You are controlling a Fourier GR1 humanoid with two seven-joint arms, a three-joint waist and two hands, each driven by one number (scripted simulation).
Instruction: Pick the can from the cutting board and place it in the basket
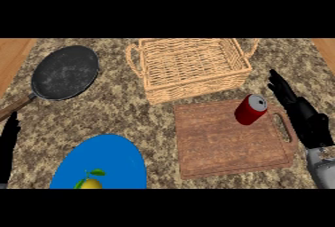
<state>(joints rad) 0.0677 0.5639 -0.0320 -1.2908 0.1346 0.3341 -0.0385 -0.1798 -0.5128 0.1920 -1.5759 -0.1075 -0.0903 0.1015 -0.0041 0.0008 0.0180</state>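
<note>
Nothing lifted yet; you have the whole pick and place ahead.
Your right hand [297, 108], fingers straight and holding nothing, is at centre right just beside the can [251, 109], which sits on the cutting board's [229, 146] upper right corner, below the basket [189, 66].

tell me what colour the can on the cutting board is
Red with a silver top, in the head view: can.

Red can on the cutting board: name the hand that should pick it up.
Right. The right hand, fingers straight, hovers just beside the red can at the cutting board's handle side. The left hand sits at the view's far left edge, with the blue plate between it and the board.
</note>
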